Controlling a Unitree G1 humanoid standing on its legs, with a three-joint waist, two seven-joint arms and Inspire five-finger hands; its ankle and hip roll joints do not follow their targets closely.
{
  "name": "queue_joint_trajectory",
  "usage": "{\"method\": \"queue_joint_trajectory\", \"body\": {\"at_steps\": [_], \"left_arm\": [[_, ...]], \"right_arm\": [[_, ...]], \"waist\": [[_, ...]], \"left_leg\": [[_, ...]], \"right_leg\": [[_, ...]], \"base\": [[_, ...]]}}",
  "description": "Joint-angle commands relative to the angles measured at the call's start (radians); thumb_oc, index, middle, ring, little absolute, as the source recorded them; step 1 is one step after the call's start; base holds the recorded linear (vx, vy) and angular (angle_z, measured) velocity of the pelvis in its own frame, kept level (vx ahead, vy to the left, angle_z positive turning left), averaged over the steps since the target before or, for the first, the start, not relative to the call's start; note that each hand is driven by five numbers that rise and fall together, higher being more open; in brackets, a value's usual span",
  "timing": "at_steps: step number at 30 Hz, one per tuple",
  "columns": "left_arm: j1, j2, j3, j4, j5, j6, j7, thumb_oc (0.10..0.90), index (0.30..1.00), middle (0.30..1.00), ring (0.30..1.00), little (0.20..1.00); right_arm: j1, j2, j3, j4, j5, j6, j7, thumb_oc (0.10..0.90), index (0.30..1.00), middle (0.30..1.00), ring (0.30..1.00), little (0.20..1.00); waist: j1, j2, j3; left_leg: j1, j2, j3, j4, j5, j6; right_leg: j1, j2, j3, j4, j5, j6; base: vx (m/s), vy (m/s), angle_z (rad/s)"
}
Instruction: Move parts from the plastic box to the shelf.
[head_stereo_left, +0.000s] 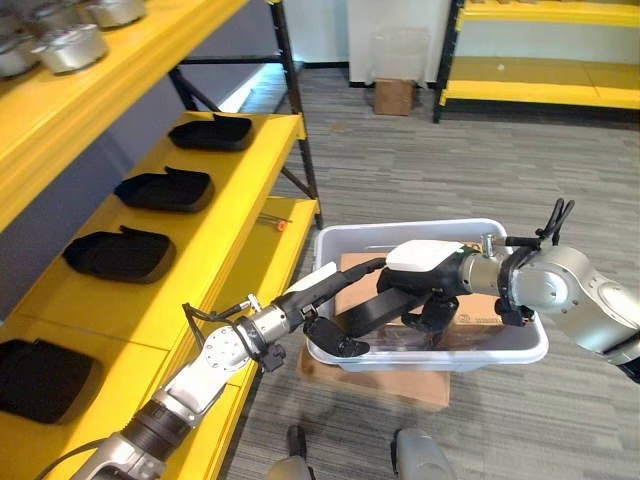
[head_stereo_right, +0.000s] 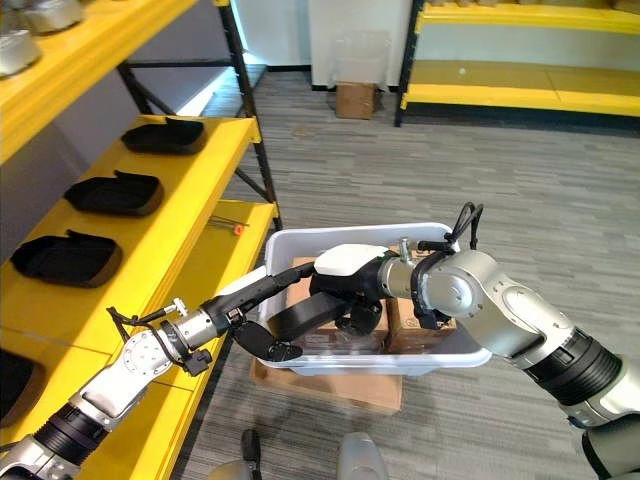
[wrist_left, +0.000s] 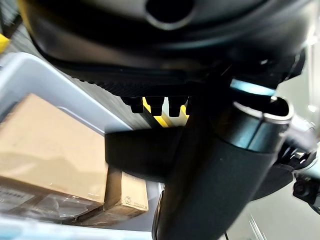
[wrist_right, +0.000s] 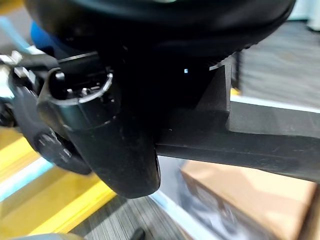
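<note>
Right hand grasping black part (head_stereo_left: 375, 312) over plastic box (head_stereo_left: 520, 345), frame centre; next: carry to yellow shelf (head_stereo_left: 215, 215).

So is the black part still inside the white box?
Partly: the right hand holds the black part above the box rim.

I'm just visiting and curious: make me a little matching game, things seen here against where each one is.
Things:
1. long black part
2. plastic box
3. black trays
4. metal pots

Places:
A. on the top yellow shelf
B. in a row on the middle yellow shelf
C. held by the right hand over the box
D. on flat cardboard on the floor

Pairs: 1-C, 2-D, 3-B, 4-A
</note>
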Motion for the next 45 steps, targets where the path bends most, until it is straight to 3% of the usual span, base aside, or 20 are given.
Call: {"method": "queue_joint_trajectory", "body": {"at_steps": [1, 2, 4, 6, 11, 13, 19, 30, 32, 45], "left_arm": [[-0.060, -0.023, 0.040, -0.018, -0.064, -0.045, 0.019, 0.900, 1.000, 1.000, 1.000, 1.000], [-0.066, -0.023, 0.039, -0.032, -0.071, -0.020, 0.021, 0.900, 1.000, 1.000, 1.000, 1.000], [-0.071, -0.029, 0.041, -0.046, -0.063, 0.016, 0.013, 0.900, 1.000, 1.000, 1.000, 1.000], [-0.070, -0.025, 0.011, -0.049, -0.054, 0.046, 0.037, 0.900, 1.000, 1.000, 1.000, 1.000], [-0.061, -0.038, 0.031, -0.044, -0.030, 0.059, 0.064, 0.900, 1.000, 1.000, 1.000, 1.000], [-0.033, -0.042, 0.047, -0.016, -0.017, 0.051, 0.082, 0.900, 1.000, 1.000, 1.000, 1.000], [0.020, -0.053, 0.088, 0.004, 0.005, 0.043, 0.094, 0.900, 1.000, 1.000, 1.000, 1.000], [0.018, -0.090, 0.054, 0.039, 0.052, 0.099, 0.090, 0.900, 1.000, 1.000, 1.000, 1.000], [0.013, -0.100, 0.050, 0.030, 0.041, 0.124, 0.097, 0.900, 1.000, 1.000, 1.000, 1.000], [-0.106, -0.132, -0.011, -0.013, 0.093, 0.120, 0.104, 0.900, 1.000, 1.000, 1.000, 1.000]], "right_arm": [[-0.034, 0.025, -0.136, -0.007, -0.043, -0.038, -0.070, 0.400, 0.300, 0.300, 0.300, 0.300], [0.004, 0.030, -0.159, 0.000, -0.110, -0.069, -0.127, 0.400, 0.300, 0.300, 0.300, 0.300], [0.024, 0.045, -0.169, 0.023, -0.146, -0.076, -0.153, 0.400, 0.300, 0.300, 0.300, 0.300], [0.021, 0.092, -0.154, 0.035, -0.166, -0.023, -0.190, 0.400, 0.300, 0.300, 0.300, 0.300], [-0.015, 0.110, -0.162, -0.007, -0.135, 0.075, -0.202, 0.400, 0.300, 0.300, 0.300, 0.300], [-0.033, 0.098, -0.171, -0.036, -0.104, 0.130, -0.194, 0.400, 0.300, 0.300, 0.300, 0.300], [-0.018, 0.084, -0.215, -0.099, -0.068, 0.176, -0.155, 0.400, 0.300, 0.300, 0.300, 0.300], [-0.059, 0.129, -0.198, -0.125, -0.068, 0.206, -0.138, 0.400, 0.300, 0.300, 0.300, 0.300], [-0.063, 0.141, -0.190, -0.123, -0.069, 0.202, -0.134, 0.400, 0.300, 0.300, 0.300, 0.300], [-0.106, 0.232, -0.084, -0.060, -0.147, 0.135, -0.148, 0.400, 0.300, 0.300, 0.300, 0.300]], "waist": [[-0.061, -0.056, -0.080], [-0.061, -0.057, -0.084], [-0.062, -0.054, -0.095], [-0.058, -0.045, -0.124], [-0.041, -0.055, -0.149], [-0.038, -0.061, -0.158], [-0.039, -0.067, -0.162], [-0.035, -0.069, -0.158], [-0.035, -0.067, -0.159], [-0.034, -0.063, -0.162]], "left_leg": [[-0.006, -0.090, 0.101, 0.226, -0.191, -0.056], [-0.018, -0.138, 0.102, 0.285, -0.228, -0.038], [0.007, -0.151, 0.119, 0.251, -0.258, -0.022], [0.087, -0.122, 0.111, 0.068, -0.191, -0.009], [0.141, -0.089, 0.114, -0.082, -0.129, -0.028], [0.155, -0.085, 0.130, -0.103, -0.126, -0.037], [0.174, -0.084, 0.163, -0.105, -0.137, -0.041], [0.191, -0.078, 0.175, -0.102, -0.138, -0.045], [0.195, -0.078, 0.172, -0.102, -0.138, -0.046], [0.205, -0.074, 0.160, -0.105, -0.140, -0.046]], "right_leg": [[0.202, 0.025, -0.041, -0.348, 0.119, -0.004], [0.199, 0.027, -0.038, -0.369, 0.149, 0.006], [0.186, 0.029, -0.039, -0.374, 0.166, 0.023], [0.171, 0.035, -0.054, -0.381, 0.183, 0.048], [0.191, 0.024, -0.068, -0.470, 0.231, 0.078], [0.205, 0.020, -0.071, -0.513, 0.249, 0.086], [0.231, 0.025, -0.077, -0.551, 0.253, 0.081], [0.263, 0.034, -0.092, -0.571, 0.248, 0.069], [0.270, 0.035, -0.092, -0.573, 0.245, 0.068], [0.284, 0.037, -0.091, -0.581, 0.242, 0.068]], "base": [[-0.17, 0.058, 0.67], [-0.12, 0.100, 0.62], [-0.04, 0.133, 0.25], [0.05, 0.141, 0.34], [0.03, 0.076, 0.06], [0.02, 0.028, -0.03], [-0.02, -0.011, -0.06], [-0.02, -0.018, -0.02], [0.00, 0.000, 0.00], [0.00, -0.001, 0.00]]}}
